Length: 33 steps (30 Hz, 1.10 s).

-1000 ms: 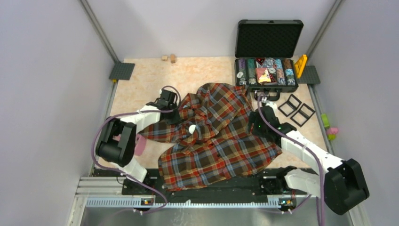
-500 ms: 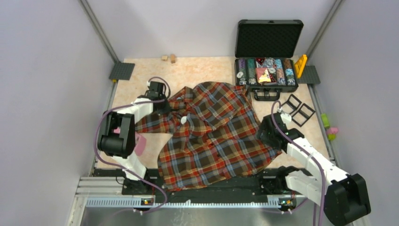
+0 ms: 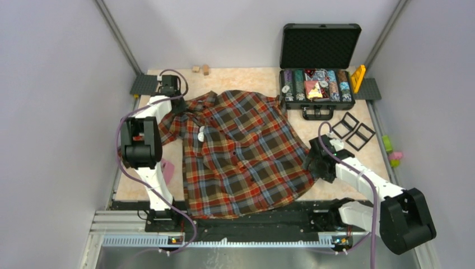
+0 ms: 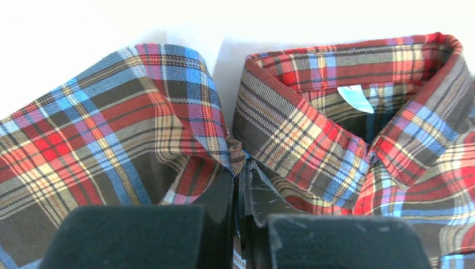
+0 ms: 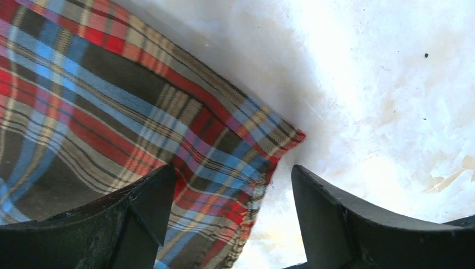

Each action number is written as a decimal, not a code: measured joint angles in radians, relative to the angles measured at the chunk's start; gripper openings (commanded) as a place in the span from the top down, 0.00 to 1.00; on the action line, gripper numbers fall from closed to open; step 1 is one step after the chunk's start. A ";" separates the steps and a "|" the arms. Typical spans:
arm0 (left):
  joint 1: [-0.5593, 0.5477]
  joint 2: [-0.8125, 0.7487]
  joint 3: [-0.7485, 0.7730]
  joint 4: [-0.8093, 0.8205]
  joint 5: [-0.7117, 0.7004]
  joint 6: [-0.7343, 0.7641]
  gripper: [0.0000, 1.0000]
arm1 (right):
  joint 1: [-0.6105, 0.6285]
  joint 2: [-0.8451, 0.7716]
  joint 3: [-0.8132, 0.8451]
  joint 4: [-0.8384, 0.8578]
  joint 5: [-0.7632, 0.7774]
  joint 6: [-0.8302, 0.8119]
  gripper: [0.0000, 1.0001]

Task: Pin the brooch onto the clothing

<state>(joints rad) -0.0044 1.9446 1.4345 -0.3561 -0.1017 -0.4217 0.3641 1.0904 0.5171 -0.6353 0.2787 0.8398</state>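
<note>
The plaid shirt (image 3: pixel 246 151) lies spread out on the table with its collar at the far left. My left gripper (image 3: pixel 178 106) is shut on a fold of the shirt (image 4: pixel 313 129) beside the collar, jaws (image 4: pixel 242 168) pressed together on the fabric. A small white tag (image 4: pixel 355 98) sits inside the collar. My right gripper (image 3: pixel 315 163) is open at the shirt's near right hem. In the right wrist view its fingers (image 5: pixel 232 174) straddle the hem corner (image 5: pixel 246 151) without closing on it. The brooch is visible on the shirt front in the top view.
An open black case of chips (image 3: pixel 317 92) stands at the far right, with two black square frames (image 3: pixel 353 130) in front of it. A pink block (image 3: pixel 166 171) lies by the left arm. Small wooden blocks (image 3: pixel 200 69) lie at the far edge. Small toys (image 3: pixel 392 152) lie at the right edge.
My left gripper has pulled the collar toward the far left corner, and the bunched shirt has spread out flat. My right gripper has moved back to the near right hem.
</note>
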 measured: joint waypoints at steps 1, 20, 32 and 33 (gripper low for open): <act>0.010 0.011 0.008 -0.007 0.001 0.011 1.00 | 0.000 0.004 0.000 0.000 0.000 0.002 0.26; 0.045 0.028 0.011 -0.033 0.018 0.137 1.00 | -0.003 0.077 -0.003 0.124 0.120 0.053 1.00; 0.077 0.028 0.011 -0.047 -0.034 0.140 1.00 | -0.160 -0.131 -0.041 0.035 0.185 0.105 1.00; 0.077 0.027 0.011 -0.048 -0.034 0.140 1.00 | -0.162 -0.135 -0.041 0.033 0.184 0.105 1.00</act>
<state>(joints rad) 0.0731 1.9720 1.4456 -0.4042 -0.1356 -0.2813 0.2024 0.9554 0.4763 -0.6025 0.4625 0.9447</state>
